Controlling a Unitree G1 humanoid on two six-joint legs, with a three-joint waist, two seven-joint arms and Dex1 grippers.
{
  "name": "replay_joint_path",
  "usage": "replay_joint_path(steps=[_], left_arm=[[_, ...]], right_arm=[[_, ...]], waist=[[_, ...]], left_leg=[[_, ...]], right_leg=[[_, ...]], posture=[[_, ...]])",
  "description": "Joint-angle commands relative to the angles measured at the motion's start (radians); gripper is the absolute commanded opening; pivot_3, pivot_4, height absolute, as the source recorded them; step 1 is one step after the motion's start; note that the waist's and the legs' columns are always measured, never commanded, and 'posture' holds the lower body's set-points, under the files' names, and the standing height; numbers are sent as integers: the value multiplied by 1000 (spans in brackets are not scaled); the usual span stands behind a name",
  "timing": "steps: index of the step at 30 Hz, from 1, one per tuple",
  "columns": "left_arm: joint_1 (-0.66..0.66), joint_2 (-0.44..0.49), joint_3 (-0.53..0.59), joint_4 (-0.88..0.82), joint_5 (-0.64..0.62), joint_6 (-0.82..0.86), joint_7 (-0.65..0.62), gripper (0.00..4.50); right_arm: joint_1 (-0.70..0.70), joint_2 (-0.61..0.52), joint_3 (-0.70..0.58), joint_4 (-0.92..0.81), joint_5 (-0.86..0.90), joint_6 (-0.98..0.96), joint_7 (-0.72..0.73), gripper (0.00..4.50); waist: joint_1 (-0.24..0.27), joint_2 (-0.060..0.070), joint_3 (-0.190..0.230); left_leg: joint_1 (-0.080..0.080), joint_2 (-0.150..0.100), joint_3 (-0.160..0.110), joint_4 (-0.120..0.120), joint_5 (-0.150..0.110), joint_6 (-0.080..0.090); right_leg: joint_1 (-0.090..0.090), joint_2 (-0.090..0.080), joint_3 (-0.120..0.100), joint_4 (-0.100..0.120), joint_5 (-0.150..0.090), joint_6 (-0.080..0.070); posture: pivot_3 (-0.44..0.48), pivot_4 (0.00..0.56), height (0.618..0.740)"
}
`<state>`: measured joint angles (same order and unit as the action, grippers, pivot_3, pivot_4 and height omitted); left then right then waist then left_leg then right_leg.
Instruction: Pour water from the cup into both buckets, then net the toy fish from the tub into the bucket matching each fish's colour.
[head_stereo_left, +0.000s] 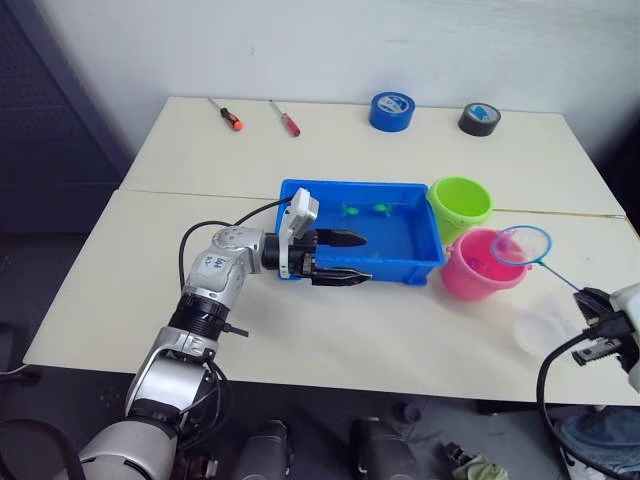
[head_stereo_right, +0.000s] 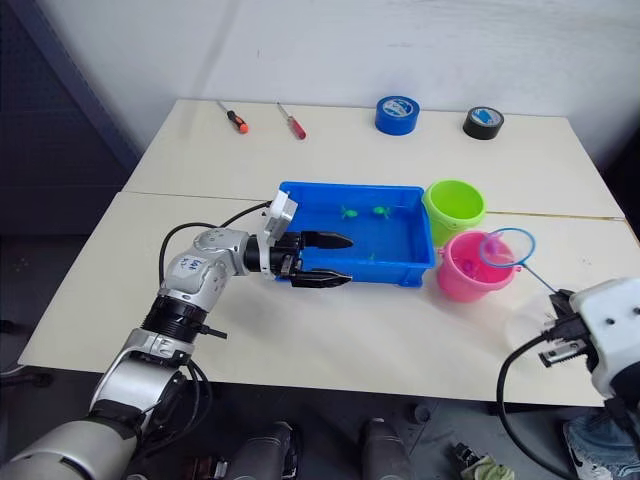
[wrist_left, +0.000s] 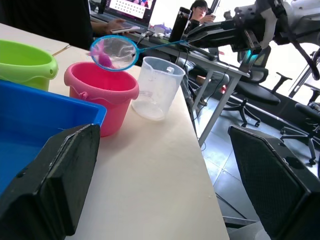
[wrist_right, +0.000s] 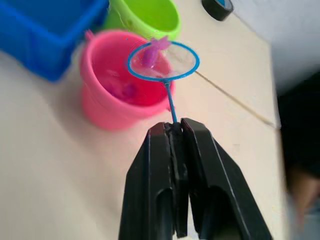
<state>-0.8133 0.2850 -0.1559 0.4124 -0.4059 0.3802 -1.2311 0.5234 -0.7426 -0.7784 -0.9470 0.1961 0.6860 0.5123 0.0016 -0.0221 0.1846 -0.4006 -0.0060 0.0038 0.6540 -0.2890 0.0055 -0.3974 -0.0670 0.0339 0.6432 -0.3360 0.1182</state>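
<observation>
Your right gripper (wrist_right: 174, 131) clamps the net (wrist_right: 163, 61), a pink fish (wrist_right: 150, 54) inside, over the pink bucket (wrist_right: 107, 107). Your left gripper (head_stereo_left: 345, 257) rests jaws apart at the tub (head_stereo_left: 400, 190).

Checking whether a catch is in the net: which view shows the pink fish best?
The right wrist view: the pink fish lies in the net above the pink bucket. The left wrist view shows it blurred; the eye views barely.
</observation>
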Motion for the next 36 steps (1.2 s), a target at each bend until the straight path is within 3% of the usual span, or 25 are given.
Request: replay_joint_path(steps=[1, 7, 12, 19, 22, 25, 27, 34, 36], left_arm=[[-22, -9, 8, -10, 3, -15, -10, 4471], [-13, -7, 25, -28, 2, -5, 11, 4471], [-3, 2, 30, -46, -3, 7, 20, 4471], [1, 13, 43, -47, 1, 8, 28, 4471], [4, 19, 45, -49, 0, 12, 32, 4471], [32, 54, 59, -48, 12, 12, 51, 4471], [55, 79, 72, -57, 12, 19, 67, 4471], [168, 180, 139, -189, 1, 66, 147, 4471], [199, 203, 165, -243, -11, 93, 175, 4471]], right_arm=[[73, -73, 49, -2, -268, -277, -3, 0], [194, -202, 167, 160, -760, -655, -45, 0], [144, -136, 148, 247, -836, -726, -94, 0], [47, -77, 90, 286, -815, -768, -87, 0], [2, -41, 94, 286, -714, -753, -50, 0], [-195, 92, 183, 199, -328, -489, 24, 0], [-299, 112, 242, 165, -185, -347, 81, 0], [-628, 22, 444, 290, -108, -58, 109, 0], [-716, 45, 482, 341, -30, 72, 123, 0]], waist=[[-3, 0, 0], [-1, 0, 0], [3, 0, 0], [-3, 0, 0], [-3, 0, 0], [-7, -1, 0], [-19, 0, 0], [-24, 0, 0], [-23, 0, 0]], left_leg=[[1, 0, 0, 0, 0, 0], [1, 1, 1, 3, 0, 0], [0, 1, 0, 5, 3, -5], [3, 2, 1, 5, 3, -6], [4, 2, 2, 5, 3, -6], [6, 4, 1, 5, 3, -7], [10, 4, 4, 4, 3, -8], [11, 5, 0, 3, 1, -6], [11, 4, 0, 2, 1, -6]], right_leg=[[0, 1, 1, 0, 0, 0], [1, 3, 2, 0, 0, 0], [1, 3, 3, 1, 0, 0], [3, 4, 3, 2, 0, 0], [4, 4, 4, 2, 0, 0], [6, 4, 4, 3, 0, 0], [7, 3, 6, 4, 0, 0], [5, -3, 6, 11, -1, -2], [5, -5, 6, 10, -1, -3]], posture=[[0, 150, 740], [0, 150, 740], [0, 150, 740], [0, 150, 740], [0, 150, 740], [0, 150, 740], [0, 150, 740], [0, 150, 740], [0, 150, 740]])
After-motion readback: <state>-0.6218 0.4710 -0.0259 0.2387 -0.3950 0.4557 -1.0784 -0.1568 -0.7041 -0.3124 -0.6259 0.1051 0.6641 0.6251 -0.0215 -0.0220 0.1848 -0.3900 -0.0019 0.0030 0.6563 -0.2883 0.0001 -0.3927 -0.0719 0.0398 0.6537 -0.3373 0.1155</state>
